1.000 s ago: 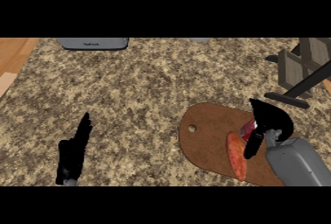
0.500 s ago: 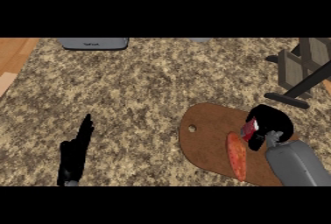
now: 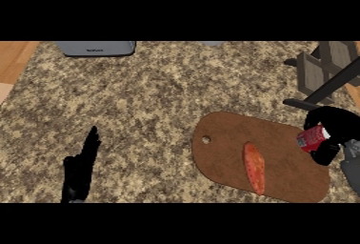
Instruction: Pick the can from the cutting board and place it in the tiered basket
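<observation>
— The cutting board (image 3: 281, 157)?
— Plain brown. The can (image 3: 311, 138) at its right edge is red with white print; the vegetable (image 3: 254, 167) on it, orange.
— The counter (image 3: 155, 95) beneath?
— Speckled beige, brown and black. The tiered basket (image 3: 327, 66) beyond the board: dark grey.

Single head view, steeply down on counter (image 3: 155, 90); tiered basket (image 3: 325, 64) apparently cropped at right.

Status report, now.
Left robot hand open, resting lower left. Right robot hand shut on can, at board's right edge. Basket just beyond, path looks open.
</observation>
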Action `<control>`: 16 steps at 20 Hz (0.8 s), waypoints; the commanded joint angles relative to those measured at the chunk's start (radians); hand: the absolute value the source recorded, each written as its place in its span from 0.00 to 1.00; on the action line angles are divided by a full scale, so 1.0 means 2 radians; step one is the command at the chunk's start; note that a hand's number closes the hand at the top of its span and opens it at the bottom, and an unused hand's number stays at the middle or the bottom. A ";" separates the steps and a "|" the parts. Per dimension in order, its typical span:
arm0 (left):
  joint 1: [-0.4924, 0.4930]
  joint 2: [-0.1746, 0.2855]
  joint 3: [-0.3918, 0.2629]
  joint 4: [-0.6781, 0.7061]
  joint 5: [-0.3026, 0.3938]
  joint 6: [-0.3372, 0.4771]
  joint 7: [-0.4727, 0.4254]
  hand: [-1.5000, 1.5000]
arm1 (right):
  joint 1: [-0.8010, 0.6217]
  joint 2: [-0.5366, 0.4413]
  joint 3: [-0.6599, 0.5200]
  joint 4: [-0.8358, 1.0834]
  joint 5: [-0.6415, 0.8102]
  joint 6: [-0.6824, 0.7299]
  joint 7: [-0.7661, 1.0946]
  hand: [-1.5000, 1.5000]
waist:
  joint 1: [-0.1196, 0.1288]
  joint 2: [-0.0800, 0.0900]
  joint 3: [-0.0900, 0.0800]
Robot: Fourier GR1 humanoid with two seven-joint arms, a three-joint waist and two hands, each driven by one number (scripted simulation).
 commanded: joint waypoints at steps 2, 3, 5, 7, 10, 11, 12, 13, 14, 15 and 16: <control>0.010 0.002 0.006 -0.017 0.005 0.003 0.004 0.50 | 0.019 -0.166 -0.102 0.019 -0.070 0.036 -0.192 1.00 | -0.013 -0.001 0.002; 0.006 0.000 0.005 0.003 0.003 -0.002 -0.009 0.50 | 0.013 -0.186 -0.126 0.039 -0.081 0.030 -0.228 1.00 | -0.012 0.002 0.002; 0.014 0.000 0.001 -0.008 -0.002 0.003 -0.007 0.50 | 0.017 -0.221 -0.184 0.072 -0.112 0.029 -0.276 1.00 | -0.010 0.000 0.002; 0.014 -0.003 -0.002 -0.008 -0.005 0.005 -0.008 0.50 | 0.013 -0.244 -0.220 0.133 -0.129 0.030 -0.329 1.00 | 0.001 0.003 0.002; -0.011 -0.004 -0.003 0.000 -0.005 -0.003 0.005 0.50 | -0.020 -0.267 -0.279 0.176 -0.178 0.062 -0.342 1.00 | 0.003 0.003 0.001; 0.004 -0.003 0.000 -0.013 0.004 -0.005 0.008 0.50 | -0.016 -0.269 -0.305 0.196 -0.196 0.066 -0.344 1.00 | 0.003 0.001 0.001; 0.006 0.000 0.004 -0.001 -0.003 -0.001 -0.004 0.50 | -0.006 -0.279 -0.319 0.198 -0.206 0.077 -0.352 1.00 | 0.000 0.001 0.001; -0.009 -0.001 0.008 0.010 0.000 -0.006 -0.005 0.50 | -0.030 -0.300 -0.339 0.214 -0.221 0.097 -0.347 1.00 | 0.002 0.002 0.000; -0.015 0.007 0.012 0.005 0.000 -0.010 -0.001 0.50 | -0.043 -0.299 -0.353 0.235 -0.228 0.092 -0.337 1.00 | 0.007 0.003 0.000; 0.007 0.002 0.007 0.003 0.002 -0.011 -0.014 0.50 | -0.061 -0.306 -0.380 0.239 -0.258 0.109 -0.320 1.00 | 0.006 0.000 0.000; -0.010 -0.008 -0.003 0.008 -0.008 -0.003 0.000 0.50 | -0.079 -0.327 -0.389 0.242 -0.265 0.122 -0.299 1.00 | 0.007 0.001 0.000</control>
